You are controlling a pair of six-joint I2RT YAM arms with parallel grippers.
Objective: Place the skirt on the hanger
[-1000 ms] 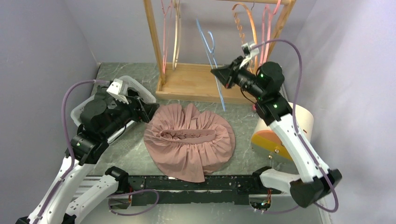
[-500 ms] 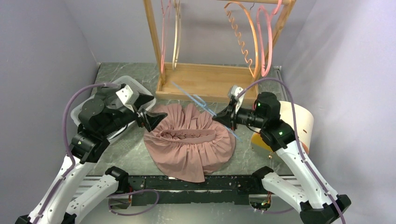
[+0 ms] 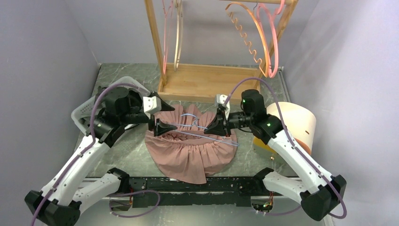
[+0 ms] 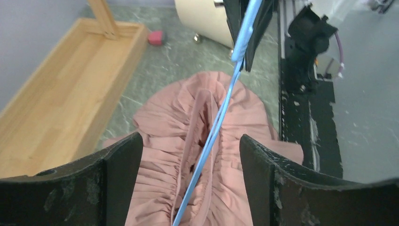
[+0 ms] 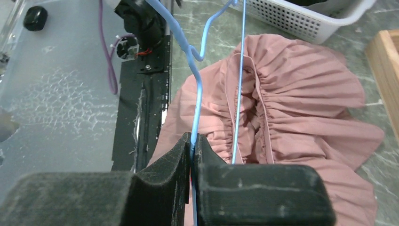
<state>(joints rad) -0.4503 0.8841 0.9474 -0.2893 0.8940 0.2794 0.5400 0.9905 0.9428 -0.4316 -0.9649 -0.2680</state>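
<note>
At the middle of the tabletop (image 3: 127,157) the pink skirt (image 3: 190,153) lies spread flat. Right gripper (image 3: 214,128) is clamped on the blue hanger (image 4: 239,44), held well above the waistband, not touching it. Left gripper (image 3: 161,115) stands wide at the skirt's left edge, grasping nothing.

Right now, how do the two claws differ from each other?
The left claw stands wide open and holds nothing; the right claw is pinched shut on the blue hanger. The left claw sits over the left side of the pink skirt, the right claw over its right side. Both are black, two-fingered, and point toward each other across the skirt.
</note>
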